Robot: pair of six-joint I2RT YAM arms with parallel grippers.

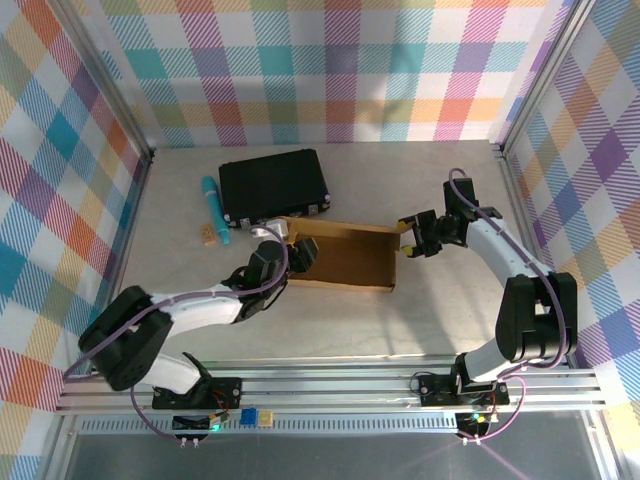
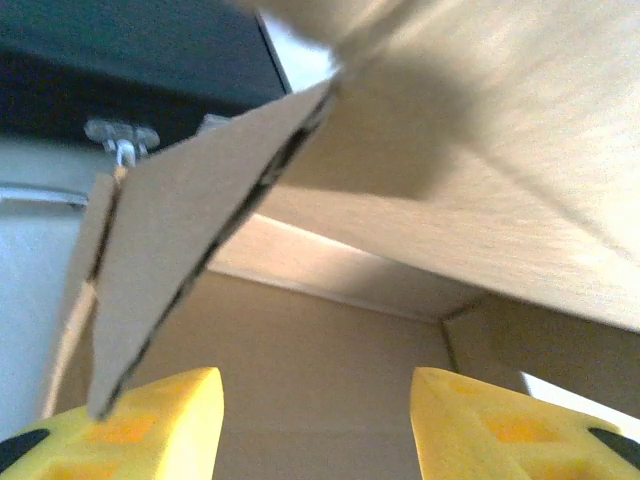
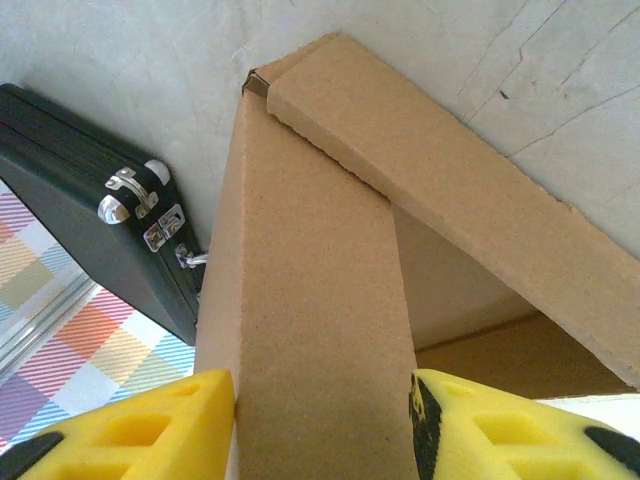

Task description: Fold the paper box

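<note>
The paper box point(image 1: 345, 258) is a shallow brown cardboard tray lying open in the middle of the table. My left gripper point(image 1: 298, 256) is at its left end. In the left wrist view this gripper point(image 2: 315, 430) stands open, its yellow fingertips point(image 2: 160, 425) apart over the box floor point(image 2: 340, 360) with nothing between them. A loose cardboard flap point(image 2: 180, 250) slants up just left of them. My right gripper point(image 1: 408, 246) is at the box's right end. In the right wrist view it point(image 3: 320, 420) is part open at an upright wall of the box point(image 3: 310, 300), with a yellow pad to each side.
A black hard case point(image 1: 273, 186) with metal latches lies just behind the box, also seen as the dark case point(image 3: 90, 250) beside the box's end wall. A teal pen point(image 1: 213, 205) and a small tan piece point(image 1: 209, 235) lie to its left. Plaid walls enclose the table.
</note>
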